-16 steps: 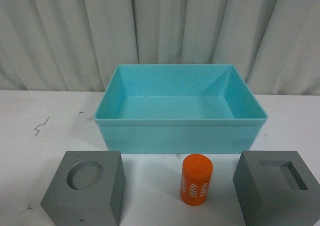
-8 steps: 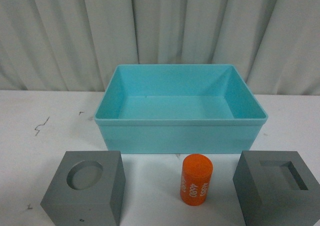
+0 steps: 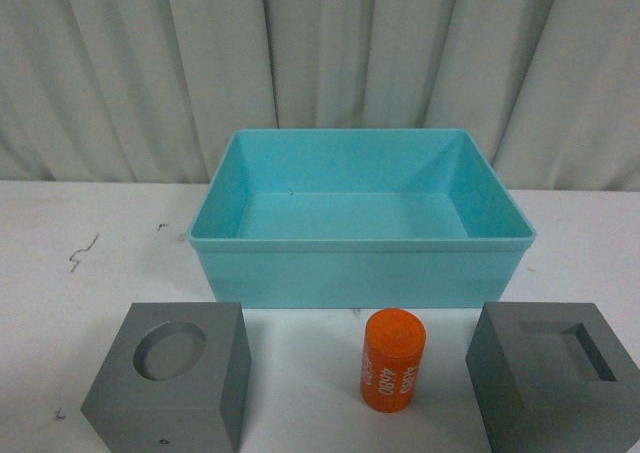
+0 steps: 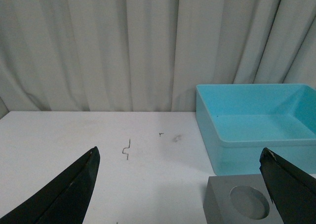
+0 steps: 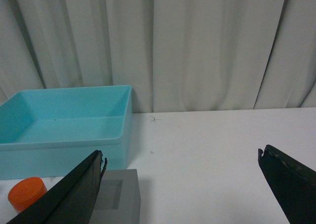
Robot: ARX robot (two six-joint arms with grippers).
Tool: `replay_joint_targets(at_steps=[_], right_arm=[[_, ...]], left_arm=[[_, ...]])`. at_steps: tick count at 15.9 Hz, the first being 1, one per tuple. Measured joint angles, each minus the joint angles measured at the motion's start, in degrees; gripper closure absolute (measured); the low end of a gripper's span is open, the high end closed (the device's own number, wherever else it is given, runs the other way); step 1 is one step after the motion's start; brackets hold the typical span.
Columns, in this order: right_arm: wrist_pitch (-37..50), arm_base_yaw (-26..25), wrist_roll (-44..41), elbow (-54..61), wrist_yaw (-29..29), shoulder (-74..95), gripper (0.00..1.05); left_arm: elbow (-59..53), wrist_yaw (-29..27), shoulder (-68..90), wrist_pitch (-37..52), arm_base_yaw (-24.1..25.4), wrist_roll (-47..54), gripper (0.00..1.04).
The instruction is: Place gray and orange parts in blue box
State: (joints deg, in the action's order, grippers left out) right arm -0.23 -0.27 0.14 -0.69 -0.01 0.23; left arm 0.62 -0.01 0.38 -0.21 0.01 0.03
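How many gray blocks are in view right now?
2. The gray block with the round recess sits left of the orange cylinder; the gray block with the square recess sits right of it. Both are outside the blue box, nearer the robot. Box interior shows none.

The white table (image 3: 80, 303) is carrying it all: the turquoise bin (image 3: 360, 244) is sitting at the back. In front of it a round-recess gray cube (image 3: 170, 383), an upright orange cylinder (image 3: 392, 361) and a square-recess gray cube (image 3: 550, 378) are lining up left to right. A dark squiggle (image 3: 82, 253) is showing on the far left.
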Motion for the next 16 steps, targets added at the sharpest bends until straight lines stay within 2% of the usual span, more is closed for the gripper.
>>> replay_joint_targets(at_steps=[16], right_arm=[[0.0,0.0,0.0,0.0,0.0,0.0,0.06]], left_arm=[[0.0,0.0,0.0,0.0,0.0,0.0,0.07]])
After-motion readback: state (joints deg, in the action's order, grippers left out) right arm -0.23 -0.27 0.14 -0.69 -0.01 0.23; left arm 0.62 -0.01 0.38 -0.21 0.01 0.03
